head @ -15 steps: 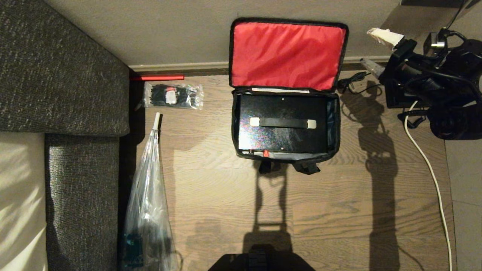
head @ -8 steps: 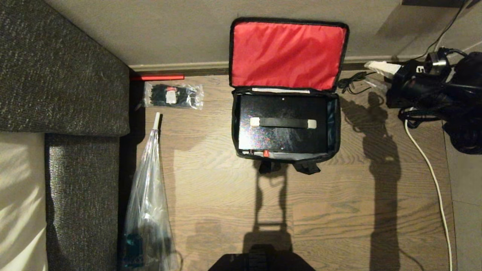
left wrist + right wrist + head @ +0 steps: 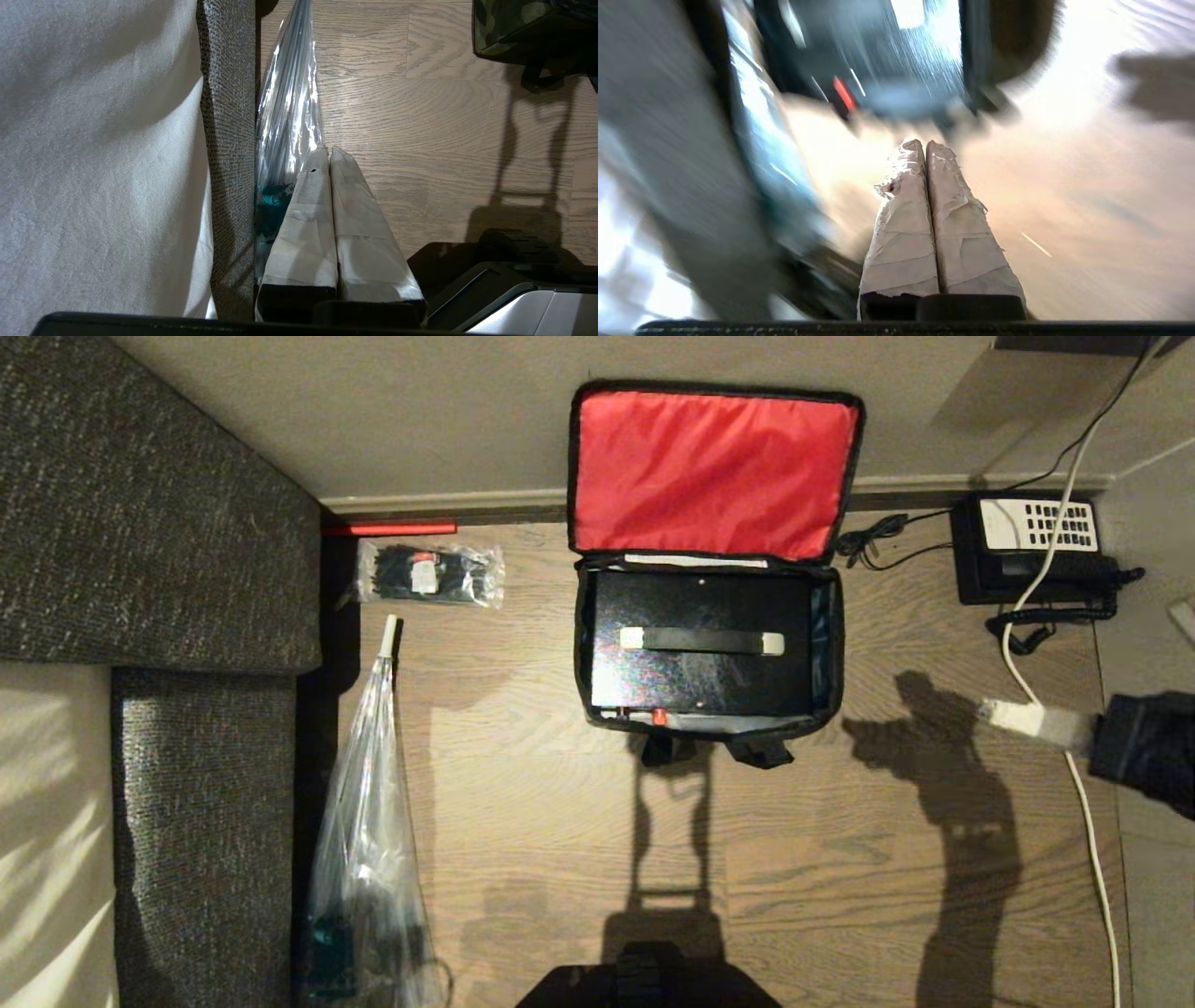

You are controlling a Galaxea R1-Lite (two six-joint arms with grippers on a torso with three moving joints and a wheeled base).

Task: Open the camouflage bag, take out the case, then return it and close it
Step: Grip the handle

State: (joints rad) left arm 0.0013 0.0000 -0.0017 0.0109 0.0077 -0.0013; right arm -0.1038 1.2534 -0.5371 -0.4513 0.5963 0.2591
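The camouflage bag [image 3: 709,726] lies open on the wooden floor, its red-lined lid [image 3: 714,471] propped against the wall. The black case [image 3: 700,686] lies flat inside it, handle [image 3: 702,640] facing up. My right gripper [image 3: 990,712] reaches in from the right edge of the head view. It is well to the right of the bag, shut with nothing between its taped fingers [image 3: 925,144]. My left gripper [image 3: 328,151] is parked beside the sofa, shut and empty. A camouflage corner of the bag [image 3: 504,28] shows in the left wrist view.
A dark sofa [image 3: 159,523] fills the left side. A clear packet of cable ties [image 3: 429,574] and a long clear plastic bag [image 3: 369,859] lie beside it. A black telephone [image 3: 1027,546] sits at the back right by the wall. A white cable [image 3: 1088,821] runs along the right.
My right arm has swung from the back right over the telephone to the front along the right edge, uncovering the telephone. Its fingers have closed. Bag and case have not moved.
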